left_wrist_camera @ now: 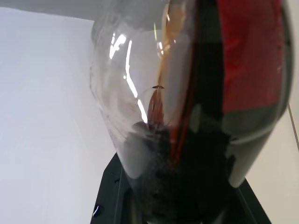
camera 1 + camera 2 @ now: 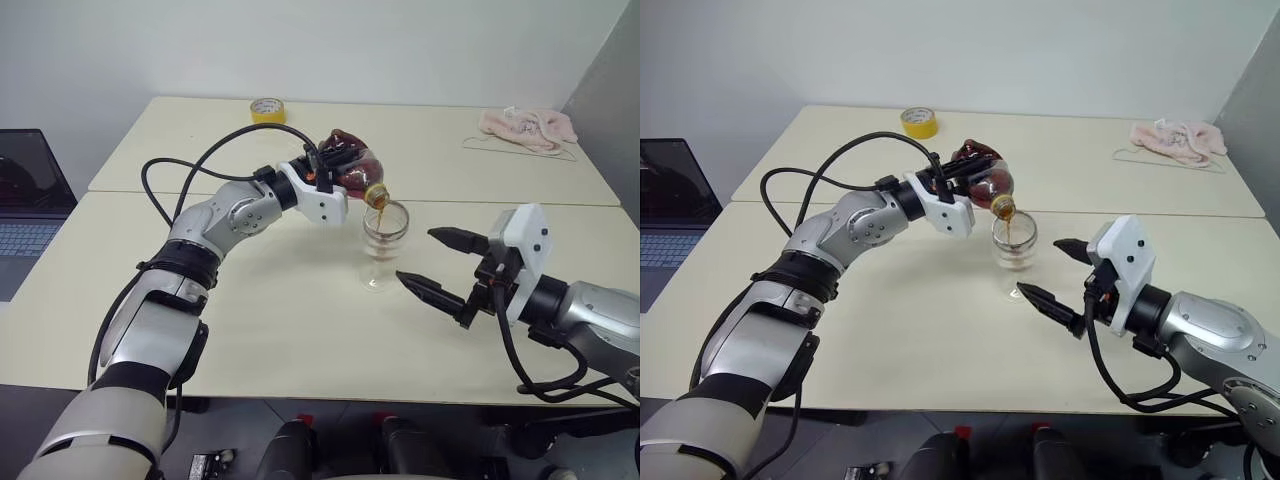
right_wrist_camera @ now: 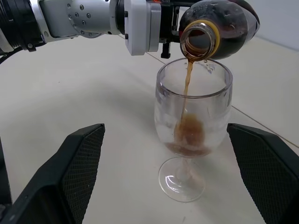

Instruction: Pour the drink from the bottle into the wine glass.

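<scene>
Bottle [image 2: 352, 165], a squat clear plastic one with a red label, sits tipped mouth-down near the centre of the frame, clamped in the left end effector [image 2: 322, 170], whose black fingers are closed around its body. Its cap is off, and the open neck with an orange ring hangs just over the rim of the glass [image 3: 193, 135]. A thin brown stream of drink [image 3: 188, 93] falls from the neck into the bowl, where a shallow reddish-brown pool has gathered at the bottom. Dark liquid fills the lower side of the tilted bottle, the upper side showing clear.

The glass is colourless, with a rounded bowl, short stem and round foot, and stands upright on the smooth, pale cream tabletop [image 2: 300, 330], centre right.

The left arm reaches in from the lower left, bent at the elbow, wrist rolled to tilt the bottle. The right end effector [image 2: 430, 262], lower right, is open wide, its ribbed black fingers pointing toward the glass from either side of it without touching.

A yellow tape roll [image 2: 267, 109] lies at the upper centre, a pink cloth [image 2: 528, 126] at the upper right, and a laptop [image 2: 28, 205] at the left edge.
</scene>
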Robot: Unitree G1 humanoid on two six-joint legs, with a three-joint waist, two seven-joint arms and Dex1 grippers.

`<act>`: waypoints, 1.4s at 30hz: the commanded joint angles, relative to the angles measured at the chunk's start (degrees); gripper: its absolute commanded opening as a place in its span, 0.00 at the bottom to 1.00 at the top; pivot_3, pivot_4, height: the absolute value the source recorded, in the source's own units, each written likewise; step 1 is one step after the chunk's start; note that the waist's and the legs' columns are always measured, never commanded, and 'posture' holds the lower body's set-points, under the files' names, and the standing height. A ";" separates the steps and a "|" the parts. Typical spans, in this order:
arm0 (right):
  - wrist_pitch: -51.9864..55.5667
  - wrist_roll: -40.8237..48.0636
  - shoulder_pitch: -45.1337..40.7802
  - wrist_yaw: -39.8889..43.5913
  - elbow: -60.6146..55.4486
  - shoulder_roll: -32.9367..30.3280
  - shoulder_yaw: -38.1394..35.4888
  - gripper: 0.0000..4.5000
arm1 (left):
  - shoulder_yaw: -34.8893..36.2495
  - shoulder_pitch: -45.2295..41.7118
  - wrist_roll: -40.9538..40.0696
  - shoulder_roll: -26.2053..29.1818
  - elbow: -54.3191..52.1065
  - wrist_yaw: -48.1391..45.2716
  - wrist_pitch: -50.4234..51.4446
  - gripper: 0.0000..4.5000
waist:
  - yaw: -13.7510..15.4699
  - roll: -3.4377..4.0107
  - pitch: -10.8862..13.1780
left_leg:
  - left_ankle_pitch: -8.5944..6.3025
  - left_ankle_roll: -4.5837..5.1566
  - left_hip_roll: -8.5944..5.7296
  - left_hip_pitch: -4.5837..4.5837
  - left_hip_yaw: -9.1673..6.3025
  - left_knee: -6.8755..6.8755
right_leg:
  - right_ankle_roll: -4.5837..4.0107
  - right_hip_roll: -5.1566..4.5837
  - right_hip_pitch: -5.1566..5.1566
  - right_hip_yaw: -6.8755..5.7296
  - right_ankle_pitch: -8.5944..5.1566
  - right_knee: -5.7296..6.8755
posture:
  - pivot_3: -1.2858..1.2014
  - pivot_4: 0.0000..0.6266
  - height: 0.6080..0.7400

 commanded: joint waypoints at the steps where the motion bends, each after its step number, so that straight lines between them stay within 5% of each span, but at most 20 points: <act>1: -1.29 0.13 -0.56 0.26 -1.76 0.31 -0.98 1.00 | 2.25 -0.44 -4.74 -0.40 -2.16 -1.93 1.16 0.18 | 0.00 0.00 0.00 | 0.00 0.00 0.00 0.00 -0.01 0.01 | 0.00 0.00 0.00 0.00 0.00 0.00 | 0.52 0.24 1.00; 11: -1.06 0.39 -3.25 -0.32 -1.31 0.96 -0.11 1.00 | 4.63 4.27 -13.77 -1.18 -8.43 -9.35 6.98 0.18 | -0.18 0.00 0.00 | 0.00 -0.01 0.01 0.00 -0.02 0.01 | 0.00 0.00 -0.01 0.01 0.00 0.00 | 0.52 0.24 1.00; 21: -5.44 -7.84 -2.90 1.48 -1.54 3.30 2.33 1.00 | 12.06 16.06 -27.90 -4.56 -24.52 -16.19 27.74 0.18 | -0.42 0.01 -0.01 | 0.02 -0.03 0.03 0.00 -0.04 0.04 | 0.00 0.00 -0.04 0.02 0.00 0.05 | 0.52 0.24 1.00; 30: -12.70 -11.31 3.47 9.76 -2.33 5.91 3.38 1.00 | 24.64 27.03 -38.88 -8.36 -36.25 -10.68 51.82 0.17 | -0.94 0.00 -0.04 | 0.02 -0.03 0.04 0.03 -0.05 0.06 | 0.00 0.00 -0.02 0.01 0.00 0.05 | 0.52 0.24 1.00; 42: -14.27 -14.05 2.06 14.03 -1.67 10.46 12.42 1.00 | 33.67 37.39 -44.01 -10.89 -38.50 -3.13 55.61 0.17 | -0.97 -0.08 -0.09 | 0.12 -0.21 0.06 0.06 -0.09 0.06 | -0.01 0.00 0.00 -0.01 0.00 0.02 | 0.52 0.24 1.00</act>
